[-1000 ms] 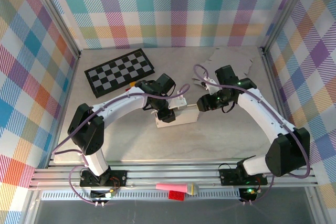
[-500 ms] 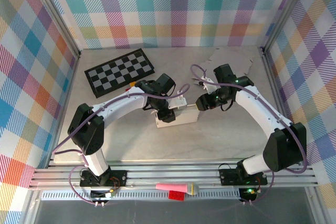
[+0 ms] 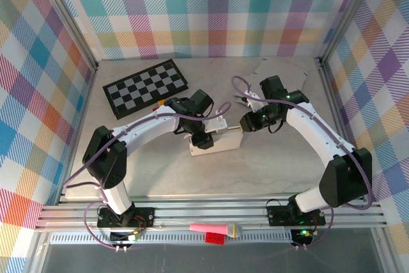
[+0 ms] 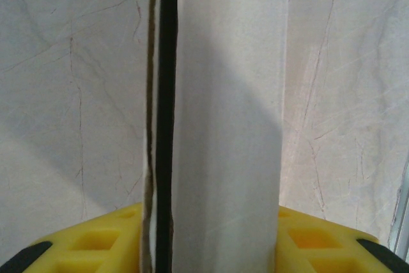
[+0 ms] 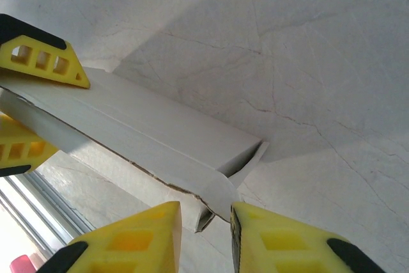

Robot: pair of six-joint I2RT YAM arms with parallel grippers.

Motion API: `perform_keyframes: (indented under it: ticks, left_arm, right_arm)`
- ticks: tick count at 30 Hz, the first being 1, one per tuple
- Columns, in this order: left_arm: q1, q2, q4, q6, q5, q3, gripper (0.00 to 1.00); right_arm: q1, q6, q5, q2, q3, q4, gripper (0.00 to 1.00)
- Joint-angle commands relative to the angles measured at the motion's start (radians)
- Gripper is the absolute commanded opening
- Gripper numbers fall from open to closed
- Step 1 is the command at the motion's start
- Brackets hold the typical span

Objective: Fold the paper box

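The paper box (image 3: 223,144) is lying near the middle of the table (image 3: 268,177), long and white, with its length running left to right in the top view. The left gripper (image 4: 214,241) is holding it close to its left end. In the left wrist view a pale panel of the box is rising straight up between the two yellow fingers (image 4: 96,244), and both fingers are touching its sides, so the jaws are closed partway on the box with the cardboard filling the space between them.

The right gripper (image 5: 206,222) is waiting at the right end of the box. Its yellow fingers (image 5: 137,234) are standing only a narrow gap apart, and the corner of the end flap (image 5: 220,193) is reaching down into this gap (the flap is hanging open from the end of the box, folded at an angle). I cannot tell whether the fingers are already pressing on the flap or only standing around it.

A checkerboard (image 3: 146,87) is lying at the back left of the table, well apart from the box, and a flat cardboard sheet (image 3: 281,68) is lying at the back right.
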Motion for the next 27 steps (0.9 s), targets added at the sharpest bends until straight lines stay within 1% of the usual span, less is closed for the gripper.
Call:
perform_keyframes:
  ticks: [1,10,27]
  left_arm:
    - [0.016,0.010,-0.024,0.000,0.034,0.025,0.42]
    - [0.015,0.010,-0.024,0.000,0.034,0.024,0.42]
    - [0.016,0.008,-0.026,-0.005,0.034,0.029,0.42]
  right_arm:
    - [0.017,-0.024,0.009,0.023,0.027,-0.018,0.27]
    - [0.030,-0.022,0.025,0.025,0.024,-0.024,0.27]
    - [0.051,-0.008,0.115,0.011,0.025,-0.039,0.11]
